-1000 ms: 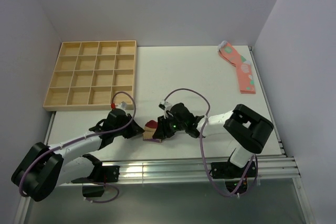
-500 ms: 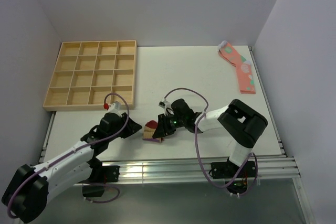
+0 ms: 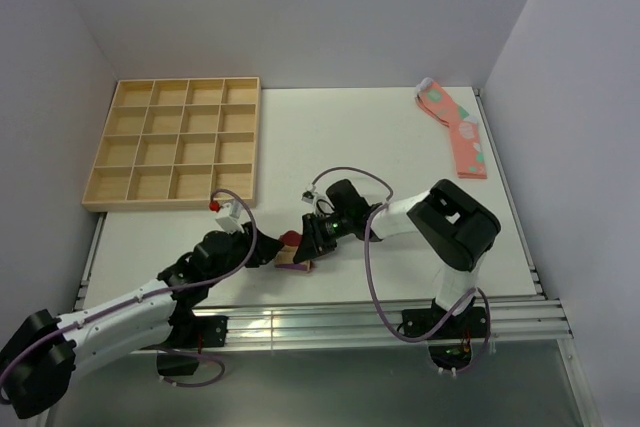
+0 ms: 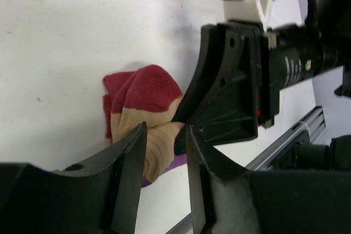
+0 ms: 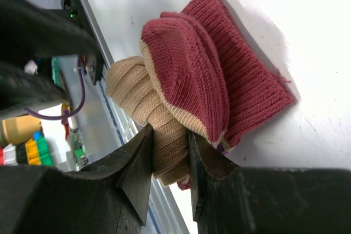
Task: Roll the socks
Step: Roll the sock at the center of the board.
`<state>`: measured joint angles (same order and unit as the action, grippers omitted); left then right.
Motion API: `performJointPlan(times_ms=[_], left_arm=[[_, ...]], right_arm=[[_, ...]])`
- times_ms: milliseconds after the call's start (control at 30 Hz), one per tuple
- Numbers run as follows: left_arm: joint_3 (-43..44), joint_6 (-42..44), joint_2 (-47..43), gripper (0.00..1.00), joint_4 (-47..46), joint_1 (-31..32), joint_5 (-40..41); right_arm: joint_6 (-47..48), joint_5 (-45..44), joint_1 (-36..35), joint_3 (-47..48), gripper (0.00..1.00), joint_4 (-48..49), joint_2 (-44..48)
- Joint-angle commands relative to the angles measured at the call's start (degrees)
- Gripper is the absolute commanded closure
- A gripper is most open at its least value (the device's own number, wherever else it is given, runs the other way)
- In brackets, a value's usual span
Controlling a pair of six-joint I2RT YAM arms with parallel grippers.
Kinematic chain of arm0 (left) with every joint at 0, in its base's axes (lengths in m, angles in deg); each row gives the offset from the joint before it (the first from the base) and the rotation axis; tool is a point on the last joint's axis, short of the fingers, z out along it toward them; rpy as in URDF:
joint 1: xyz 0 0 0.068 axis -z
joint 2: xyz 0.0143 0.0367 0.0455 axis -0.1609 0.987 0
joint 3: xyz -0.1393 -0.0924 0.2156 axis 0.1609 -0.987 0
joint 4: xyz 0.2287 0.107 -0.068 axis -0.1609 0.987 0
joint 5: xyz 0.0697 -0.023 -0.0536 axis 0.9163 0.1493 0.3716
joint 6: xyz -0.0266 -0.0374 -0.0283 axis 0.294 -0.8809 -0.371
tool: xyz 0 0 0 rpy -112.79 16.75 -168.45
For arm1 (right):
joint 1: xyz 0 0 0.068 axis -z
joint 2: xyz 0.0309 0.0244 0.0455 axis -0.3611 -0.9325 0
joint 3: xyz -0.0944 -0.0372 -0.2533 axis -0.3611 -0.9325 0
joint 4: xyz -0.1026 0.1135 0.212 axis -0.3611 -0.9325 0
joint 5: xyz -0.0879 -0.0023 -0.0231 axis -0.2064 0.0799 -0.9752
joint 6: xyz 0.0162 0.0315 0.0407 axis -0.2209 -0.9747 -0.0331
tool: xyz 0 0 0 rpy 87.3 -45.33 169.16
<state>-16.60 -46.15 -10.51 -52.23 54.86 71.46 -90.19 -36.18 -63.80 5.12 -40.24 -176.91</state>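
A rolled sock pair [image 3: 291, 251], red at the toe, tan in the roll with a purple edge, lies near the table's front edge. My right gripper [image 3: 306, 243] is shut on the tan roll [image 5: 164, 135], its jaws pinching it from both sides while the red toe parts [image 5: 214, 75] fan out beyond. My left gripper [image 3: 264, 256] is open at the roll's left side. In the left wrist view its fingertips [image 4: 134, 152] straddle the tan roll [image 4: 159, 141], right beside the right gripper's finger [image 4: 230, 91]. A pink patterned sock pair [image 3: 455, 127] lies flat at the far right.
A wooden compartment tray [image 3: 175, 142] stands at the back left. The metal rail of the table's front edge [image 3: 300, 322] runs just in front of the roll. White walls close in both sides.
My left arm has risen a little, keeping its gripper close to the roll. My right gripper has kept its hold and barely moved the roll.
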Motion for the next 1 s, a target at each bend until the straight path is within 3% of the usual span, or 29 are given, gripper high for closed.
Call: performJointPlan(times_ms=[0,967], left_arm=[[-1.02,2.35,1.36,0.6,-6.93,3.26,4.47],[-2.42,7.89,15.43,0.6,-19.59,12.31,11.15]], right_arm=[[5.74,-5.22,0.79,-1.12,0.78,-17.47,-4.18],[14.27,-6.45,4.14,12.77,0.78,-38.21,-9.54]])
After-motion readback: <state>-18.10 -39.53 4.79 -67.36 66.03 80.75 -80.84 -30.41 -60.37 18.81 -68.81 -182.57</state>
